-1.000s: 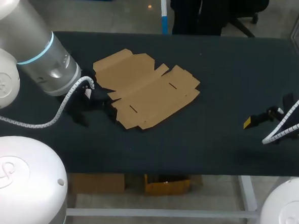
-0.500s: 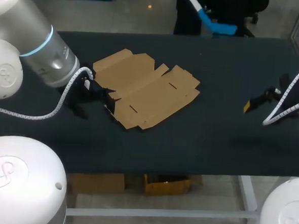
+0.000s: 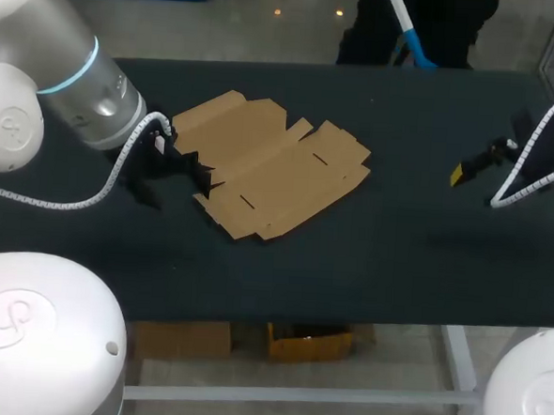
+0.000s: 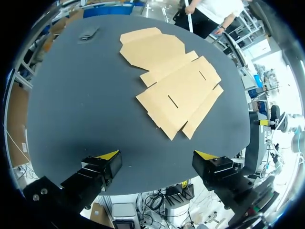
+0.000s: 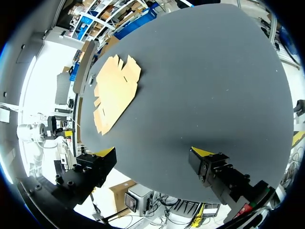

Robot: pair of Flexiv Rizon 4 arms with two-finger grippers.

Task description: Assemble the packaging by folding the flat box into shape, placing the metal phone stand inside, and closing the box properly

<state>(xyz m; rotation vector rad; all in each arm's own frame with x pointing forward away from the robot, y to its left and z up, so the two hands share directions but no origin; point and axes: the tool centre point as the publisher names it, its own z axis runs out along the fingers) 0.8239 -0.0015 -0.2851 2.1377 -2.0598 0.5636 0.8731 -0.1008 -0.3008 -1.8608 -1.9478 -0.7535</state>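
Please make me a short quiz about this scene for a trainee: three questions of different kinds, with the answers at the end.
1. True or false: the cardboard box is already folded into shape.
2. Which gripper is nearer the box? A: left gripper. B: right gripper.
3. Fill in: the right gripper holds ___.
Key: 1 false, it lies flat; 2 A; 3 nothing.

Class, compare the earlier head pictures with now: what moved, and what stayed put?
The right gripper moved toward the far edge of the table; the left gripper shifted slightly the same way, beside the flat box. Both are open, holding nothing. The flat box lay unmoved, unfolded.
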